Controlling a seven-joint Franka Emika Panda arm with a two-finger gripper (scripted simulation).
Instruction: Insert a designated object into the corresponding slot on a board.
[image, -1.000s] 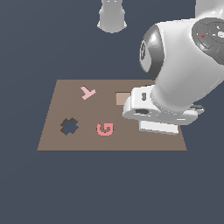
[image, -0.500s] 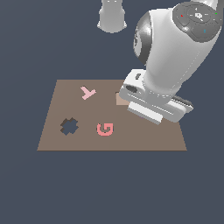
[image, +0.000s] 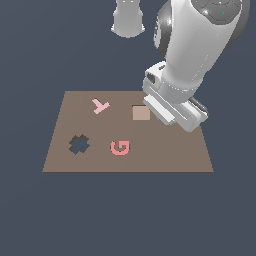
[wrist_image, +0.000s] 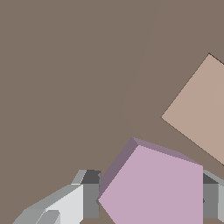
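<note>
The lilac pentagon block (wrist_image: 153, 188) sits between my two fingers, and both fingers (wrist_image: 89, 192) touch its sides. My gripper (wrist_image: 151, 199) is shut on it, just above the brown board (wrist_image: 65, 78). In the exterior view the hand (image: 175, 107) hangs over the board (image: 165, 155) on the exterior view's right, next to the tan square (image: 141, 113). The hand hides the block and the fingertips there. The pentagon slot shows in neither view. The tan square also shows in the wrist view (wrist_image: 201, 109), close beside the block.
A dark cross-shaped cutout (image: 79, 144) is on the board at the exterior view's left. A pink G (image: 120, 147) lies near the middle and a pink Y (image: 100, 105) at the far left. A pale grey object (image: 128, 20) stands beyond the board.
The arm's upper links have swung up and more upright. The hand has shifted a little toward the board's far side, staying beside the tan square.
</note>
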